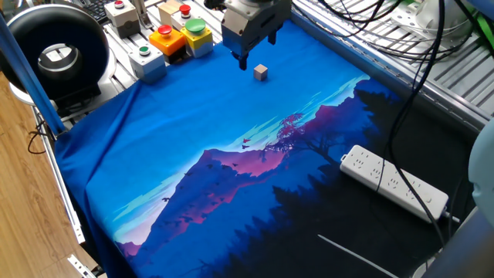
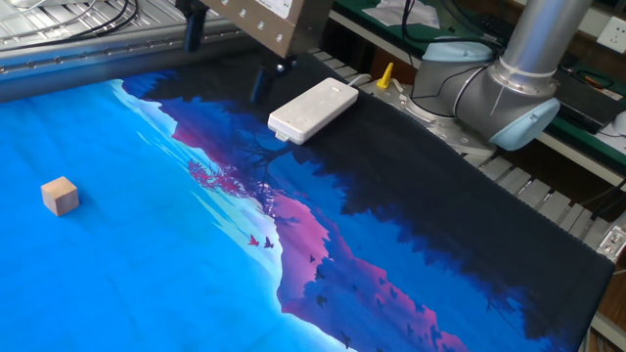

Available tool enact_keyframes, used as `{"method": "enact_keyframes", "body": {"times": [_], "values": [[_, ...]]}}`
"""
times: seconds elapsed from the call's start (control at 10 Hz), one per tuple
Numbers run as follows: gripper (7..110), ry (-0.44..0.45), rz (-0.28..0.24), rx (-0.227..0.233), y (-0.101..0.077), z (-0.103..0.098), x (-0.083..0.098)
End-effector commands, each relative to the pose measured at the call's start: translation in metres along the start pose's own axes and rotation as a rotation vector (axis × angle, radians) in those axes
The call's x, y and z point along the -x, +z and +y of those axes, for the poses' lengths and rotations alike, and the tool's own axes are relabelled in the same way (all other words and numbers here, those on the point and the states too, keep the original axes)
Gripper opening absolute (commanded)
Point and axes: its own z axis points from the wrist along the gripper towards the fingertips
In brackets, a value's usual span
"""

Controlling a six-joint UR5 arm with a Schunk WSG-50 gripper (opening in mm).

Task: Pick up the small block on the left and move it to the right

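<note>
Button boxes (image 1: pixel 171 35) sit at the far left edge of the surface (image 1: pixel 231 177), and right of them the gripper (image 1: pixel 249 59) hangs with its fingers (image 1: pixel 244 60) closing and empty. The small block (image 1: pixel 261 72) lies on the bright blue part of the cloth, far below the fingers, untouched. From the other side the block (image 2: pixel 60 196) is well apart from the power strip (image 2: pixel 313 110). To my eye the reach is not yet lined up: the gripper is already closing high above the table, with the block not between the fingers. A crooked approach could nudge so light a cube away.
</note>
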Motion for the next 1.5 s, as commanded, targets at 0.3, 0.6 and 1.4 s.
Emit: {"method": "enact_keyframes", "body": {"times": [0.3,0.6,1.4], "values": [[7,-0.333,-0.101,-0.074,-0.025,0.022,0.052],[7,-0.541,-0.215,-0.134,-0.035,0.025,0.084],[7,-0.478,-0.415,-0.191,-0.032,-0.007,0.113]]}}
